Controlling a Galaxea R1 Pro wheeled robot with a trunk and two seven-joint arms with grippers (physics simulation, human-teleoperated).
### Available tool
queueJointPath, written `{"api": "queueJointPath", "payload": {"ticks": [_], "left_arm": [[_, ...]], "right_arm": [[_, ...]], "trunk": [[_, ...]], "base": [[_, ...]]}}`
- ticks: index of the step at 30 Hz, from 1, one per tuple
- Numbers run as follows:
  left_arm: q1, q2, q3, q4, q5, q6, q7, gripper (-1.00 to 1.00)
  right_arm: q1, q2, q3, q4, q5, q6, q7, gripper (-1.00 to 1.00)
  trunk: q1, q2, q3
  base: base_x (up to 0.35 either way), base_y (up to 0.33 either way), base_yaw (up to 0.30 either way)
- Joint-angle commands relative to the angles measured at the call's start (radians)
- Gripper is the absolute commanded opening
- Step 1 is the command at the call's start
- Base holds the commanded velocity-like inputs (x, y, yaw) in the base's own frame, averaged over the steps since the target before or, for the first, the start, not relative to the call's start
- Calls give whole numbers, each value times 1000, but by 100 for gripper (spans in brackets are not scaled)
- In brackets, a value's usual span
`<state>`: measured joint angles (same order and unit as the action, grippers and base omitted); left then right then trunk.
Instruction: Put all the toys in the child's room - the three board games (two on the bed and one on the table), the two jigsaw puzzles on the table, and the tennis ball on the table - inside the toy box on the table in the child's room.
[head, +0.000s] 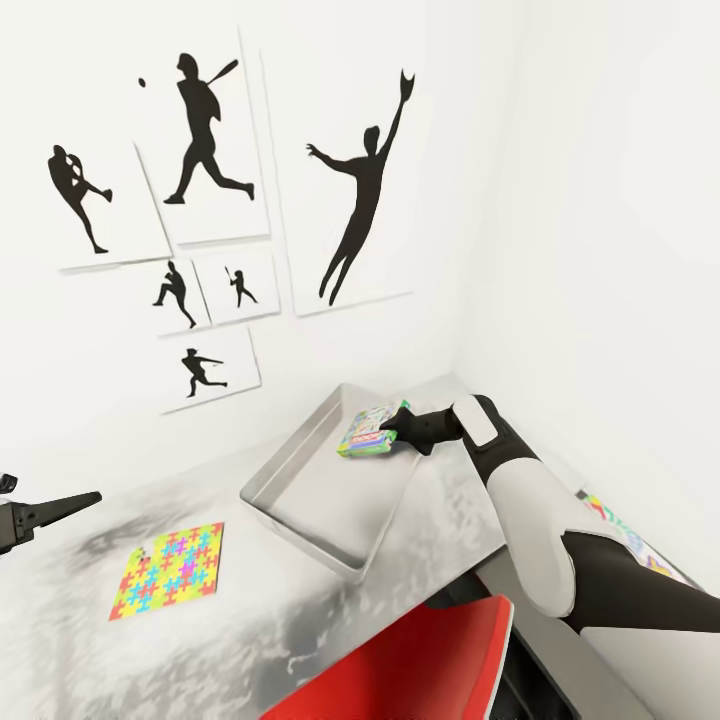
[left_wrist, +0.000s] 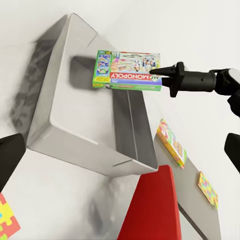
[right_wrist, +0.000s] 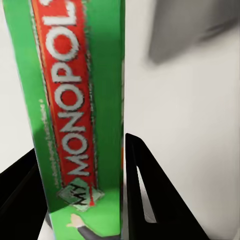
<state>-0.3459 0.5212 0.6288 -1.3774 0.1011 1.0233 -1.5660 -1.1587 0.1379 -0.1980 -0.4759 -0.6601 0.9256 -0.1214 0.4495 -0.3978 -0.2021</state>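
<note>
White room corner, wall with black sports silhouette prints (head: 215, 140) above the tabletop (head: 440, 520), light grey and mottled. Red chair (head: 420, 665) tucked at the tabletop's near edge.

Toy box (head: 300, 500) sits toward the tabletop's back corner, looks empty inside as far as visible. Right end effector (head: 393, 434) clamped on a green Monopoly board game (head: 370, 430), held flat above the box's far end, not yet let go; the right wrist view shows a finger on each side of the box edge. Judging: first drop is about to happen, nothing visibly in the box.

Still out: one jigsaw puzzle (head: 170, 570) flat on the tabletop near the left part of the near edge, apart from the toy box. In the left wrist view another colourful board game (left_wrist: 172, 142) and a second puzzle (left_wrist: 207, 188) lie on the darker section of tabletop beyond the chair.

Left end effector (head: 85, 498) hangs over the tabletop's left edge, carrying nothing; fingers are wide open, one at each side of the left wrist view.
</note>
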Motion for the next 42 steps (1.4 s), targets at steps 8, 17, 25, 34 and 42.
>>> {"api": "queueJointPath", "payload": {"ticks": [8, 17, 25, 34, 42], "left_arm": [[-1, 0, 0, 0, -1, 11, -5, 100], [-1, 0, 0, 0, -1, 11, -5, 100], [-1, 0, 0, 0, -1, 11, -5, 100], [-1, 0, 0, 0, -1, 11, -5, 100], [-1, 0, 0, 0, -1, 11, -5, 100]], "right_arm": [[-3, 2, -6, -2, -10, -16, -11, -100], [-4, 12, -5, -8, -10, -28, -8, -100], [-8, 12, -4, -17, -10, -26, 0, -100], [-15, 12, -4, -40, -10, -24, 7, -100], [-16, 13, -1, -60, -10, -22, 17, -100]], "trunk": [[1, -2, -15], [1, -2, -30], [1, -2, -43], [1, -2, -52], [1, -2, -52]], "base": [[0, 0, 0], [0, 0, 0], [0, 0, 0], [0, 0, 0], [0, 0, 0]]}}
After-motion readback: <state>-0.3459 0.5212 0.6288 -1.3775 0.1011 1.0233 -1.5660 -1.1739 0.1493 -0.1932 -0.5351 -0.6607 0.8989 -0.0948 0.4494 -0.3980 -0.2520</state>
